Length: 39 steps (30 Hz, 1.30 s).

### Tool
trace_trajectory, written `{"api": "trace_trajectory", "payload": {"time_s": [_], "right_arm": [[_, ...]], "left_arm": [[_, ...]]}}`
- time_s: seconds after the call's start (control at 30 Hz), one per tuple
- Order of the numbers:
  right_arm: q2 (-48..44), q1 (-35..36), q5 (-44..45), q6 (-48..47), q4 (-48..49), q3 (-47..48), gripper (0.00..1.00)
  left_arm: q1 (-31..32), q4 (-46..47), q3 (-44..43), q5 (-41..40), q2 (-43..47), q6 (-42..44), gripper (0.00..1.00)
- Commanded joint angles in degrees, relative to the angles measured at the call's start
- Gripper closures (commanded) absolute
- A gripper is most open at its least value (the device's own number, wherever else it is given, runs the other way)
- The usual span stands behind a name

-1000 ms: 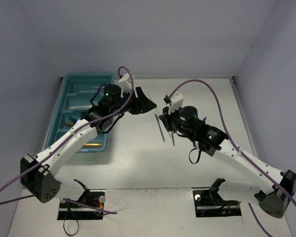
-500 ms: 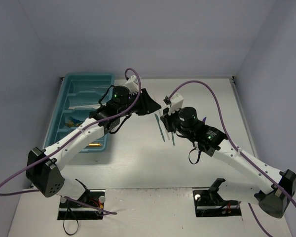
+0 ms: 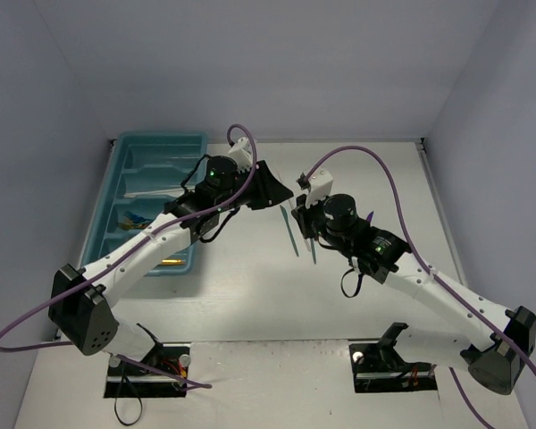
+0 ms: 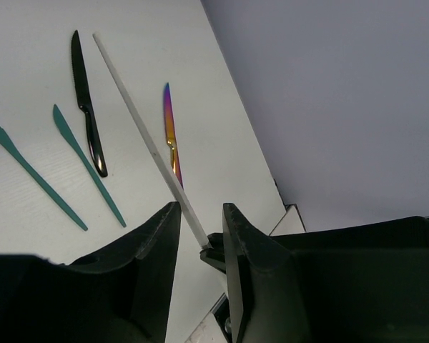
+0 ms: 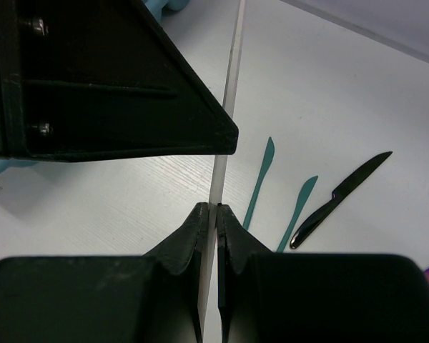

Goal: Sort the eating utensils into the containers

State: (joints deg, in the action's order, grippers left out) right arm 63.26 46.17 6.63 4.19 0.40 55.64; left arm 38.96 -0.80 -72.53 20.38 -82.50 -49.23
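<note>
Edged rightward beside the teal tray (image 3: 161, 138) within the last second, the left gripper (image 4: 200, 209) has narrowed its jaws around a slim white utensil (image 4: 141, 121); whether they pinch it, I cannot tell. The right gripper (image 5: 208, 209) pinches the same utensil, held in the air. Below it lie two teal knives (image 4: 28, 171), a black knife (image 4: 86, 114) and an iridescent knife (image 4: 170, 128). If the right lets go too early, it would likely drop. Left of it, bare table (image 3: 250, 304) runs to the tray's wall.

Four utensils lie on the counter (image 4: 28, 71) beyond the left gripper (image 4: 200, 214): two teal knives (image 4: 89, 166), one black knife (image 4: 86, 107), one iridescent knife (image 4: 171, 132). One white utensil (image 4: 148, 136) reaches from it to the right gripper (image 5: 207, 211). One teal tray (image 3: 147, 161).
</note>
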Motion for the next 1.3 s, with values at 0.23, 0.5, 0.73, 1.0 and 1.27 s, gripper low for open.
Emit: {"api": "trace_trajectory", "payload": {"time_s": [0.23,0.5,0.73,1.0,1.27], "right_arm": [[-0.7,0.4,1.4,0.0,6.5,-0.1,1.0],[-0.7,0.5,1.7,0.2,6.7,-0.3,1.0],[-0.6,0.5,2.7,0.5,7.0,-0.9,1.0],[-1.0,0.4,7.8,1.3,7.0,-1.6,0.43],[-3.8,-1.0,19.6,4.0,6.7,-5.3,0.17]], "left_arm": [[0.7,1.2,-0.3,-3.0,1.5,-0.5,0.58],[1.4,5.3,0.9,-0.7,1.0,-2.6,0.71],[2.3,7.5,2.1,-0.5,0.4,-4.0,0.93],[1.4,7.9,3.7,-3.2,1.1,-4.7,1.0],[-12.3,8.1,8.2,-4.2,1.5,-7.7,1.0]]}}
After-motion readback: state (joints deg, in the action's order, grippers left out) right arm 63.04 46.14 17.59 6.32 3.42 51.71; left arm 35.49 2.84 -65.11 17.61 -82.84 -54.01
